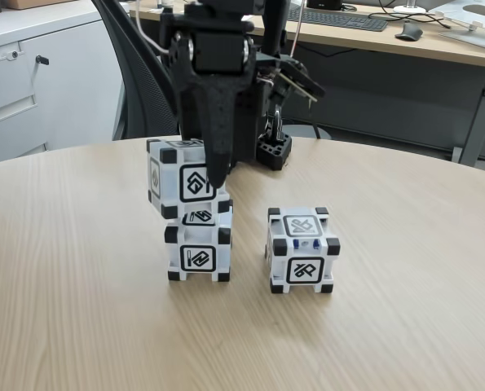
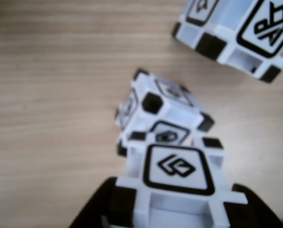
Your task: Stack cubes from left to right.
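Fixed view: desk (image 1: 438,41), chair (image 1: 136,73); wrist view: cubes (image 2: 179,166), tabletop (image 2: 51,95).

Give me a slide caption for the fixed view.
Gripper holds one cube over a second cube, slightly offset; third cube waits alongside.

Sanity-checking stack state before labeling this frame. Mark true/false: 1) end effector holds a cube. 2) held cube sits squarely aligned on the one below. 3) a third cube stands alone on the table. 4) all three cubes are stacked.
1) True: the end effector is closed on the upper cube.
2) False: the upper cube is offset left in the fixed view and twisted relative to the lower cube.
3) True: the third cube stands apart, right of the stack in the fixed view.
4) False: only two are stacked.
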Available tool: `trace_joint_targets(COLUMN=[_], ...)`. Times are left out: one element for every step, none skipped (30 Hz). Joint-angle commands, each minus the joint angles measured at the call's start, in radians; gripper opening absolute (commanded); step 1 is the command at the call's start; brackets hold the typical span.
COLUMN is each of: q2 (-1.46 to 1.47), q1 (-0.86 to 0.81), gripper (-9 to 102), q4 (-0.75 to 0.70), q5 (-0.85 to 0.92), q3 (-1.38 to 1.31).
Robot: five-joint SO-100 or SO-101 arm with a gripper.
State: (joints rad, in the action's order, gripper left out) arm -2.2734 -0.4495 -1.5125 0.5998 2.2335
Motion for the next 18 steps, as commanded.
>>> trace_joint_targets(q2=[0.000,0.000,0.000,0.000,0.000,-0.002,-0.002,-0.002,-0.002,-0.002,-0.003,-0.006,-0.008,-0.012,-0.015,-0.018,-0.018,-0.020], q1=[0.005,0.005,0.005,0.005,0.005,0.005,0.005,0.005,0.005,0.005,0.005,0.005,0.005,0.005,0.005,0.006,0.006,0.009], gripper=[21,23,24,25,26,27,27,29,31,31,31,31,31,32,32,33,33,33], q4=[0.012,0.012,0.012,0.012,0.012,0.012,0.012,0.012,0.012,0.012,0.012,0.012,0.012,0.012,0.012,0.012,0.012,0.012], q5=[0.011,0.015,0.020,0.021,0.026,0.026,0.031,0.034,0.034,0.032,0.031,0.026,0.023,0.018,0.021,0.025,0.028,0.034], q3=[-0.040,-0.040,-0.040,-0.040,-0.040,-0.040,-0.040,-0.040,-0.040,-0.040,-0.040,-0.040,-0.040,-0.040,-0.040,-0.040,-0.040,-0.040])
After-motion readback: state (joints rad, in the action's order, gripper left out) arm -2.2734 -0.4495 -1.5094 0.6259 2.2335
